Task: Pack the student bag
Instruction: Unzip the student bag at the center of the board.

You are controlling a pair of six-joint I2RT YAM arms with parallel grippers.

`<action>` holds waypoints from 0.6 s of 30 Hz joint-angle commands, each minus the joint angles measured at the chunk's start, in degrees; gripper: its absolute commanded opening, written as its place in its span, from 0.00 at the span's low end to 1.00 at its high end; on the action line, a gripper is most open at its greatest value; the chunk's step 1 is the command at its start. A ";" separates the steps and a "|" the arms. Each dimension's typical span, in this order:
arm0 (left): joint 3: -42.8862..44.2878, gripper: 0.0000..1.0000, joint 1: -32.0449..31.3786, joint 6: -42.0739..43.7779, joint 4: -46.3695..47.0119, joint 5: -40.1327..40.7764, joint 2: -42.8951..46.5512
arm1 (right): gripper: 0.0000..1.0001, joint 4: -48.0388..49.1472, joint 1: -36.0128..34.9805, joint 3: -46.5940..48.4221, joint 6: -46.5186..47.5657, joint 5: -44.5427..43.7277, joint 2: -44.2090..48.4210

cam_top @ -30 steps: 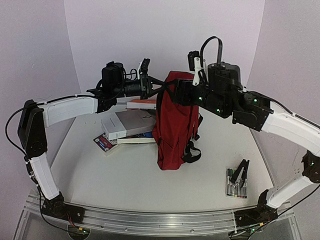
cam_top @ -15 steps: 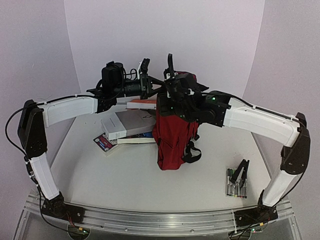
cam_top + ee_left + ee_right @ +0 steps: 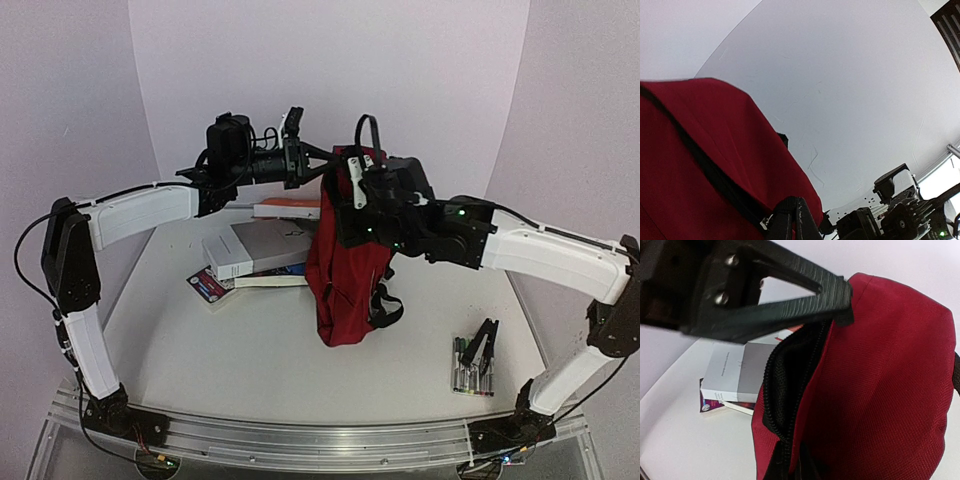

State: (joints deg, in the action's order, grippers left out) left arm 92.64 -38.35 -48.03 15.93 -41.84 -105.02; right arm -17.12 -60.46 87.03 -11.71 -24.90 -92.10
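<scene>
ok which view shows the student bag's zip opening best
The right wrist view: the student bag fills it, its zip opening gaping wide. Top external shows the whole bag upright, top partly behind the right arm. Left wrist shows red fabric and a black band.

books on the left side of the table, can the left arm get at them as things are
Probably not yet. The left claw is shut on the top of the backpack, so it's busy. Otherwise the books lie uncovered close to that arm, with nothing on top.
</scene>
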 commanded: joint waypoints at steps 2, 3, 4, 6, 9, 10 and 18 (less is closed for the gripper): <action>7.73 0.00 1.15 0.93 2.68 2.71 -1.94 | 0.00 0.13 -0.48 -8.37 1.82 10.77 11.59; 8.11 0.00 1.44 0.80 2.91 2.96 -2.51 | 0.00 0.16 -0.49 -9.24 1.71 11.86 13.01; 8.49 0.00 1.88 0.17 3.31 3.18 -3.02 | 0.00 0.16 -0.46 -10.12 1.55 13.12 14.24; 8.93 0.00 2.85 -1.95 5.01 3.42 -4.08 | 0.00 0.16 -0.45 -11.16 1.05 15.58 16.59; 8.88 0.00 4.44 -5.15 8.20 3.53 -5.94 | 0.00 0.16 -0.46 -12.54 0.35 17.95 19.26; 8.92 0.00 5.11 -5.74 8.97 3.75 -6.61 | 0.00 0.22 -0.46 -13.00 0.06 18.29 20.06; 10.17 0.00 7.63 -9.01 11.70 3.51 -13.03 | 0.00 1.91 -0.44 -16.52 -2.51 20.12 23.98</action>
State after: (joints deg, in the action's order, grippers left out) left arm 98.92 -34.06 -54.86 22.95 -42.44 -114.90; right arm -17.35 -60.12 71.38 -12.68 -9.18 -71.74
